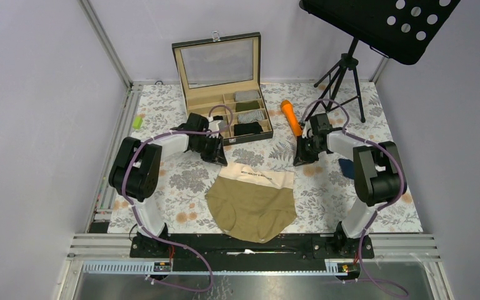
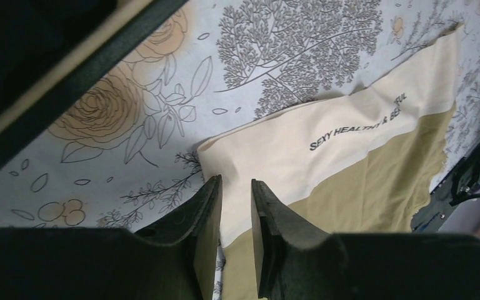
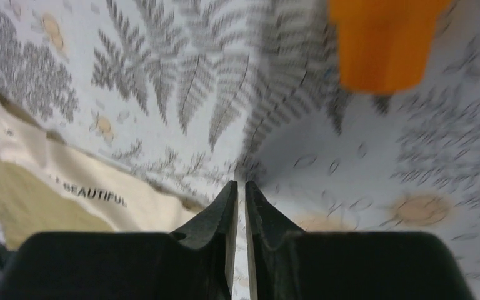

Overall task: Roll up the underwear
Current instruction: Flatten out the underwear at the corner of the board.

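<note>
I see the olive-tan underwear (image 1: 253,203) lying flat on the worktop (image 1: 162,181) between the 2 arms, with its cream waistband on the far side. The left end effector (image 2: 236,181) straddles the waistband's left corner, jaws slightly apart; it does not grip. The right end effector (image 3: 240,183) is clenched beside the right corner. An orange stick (image 1: 290,115) lies beyond.

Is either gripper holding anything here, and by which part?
The left gripper is not holding the tan underwear, only straddling its waistband corner. The right gripper, nearly shut at the other corner: holding nothing.
</note>
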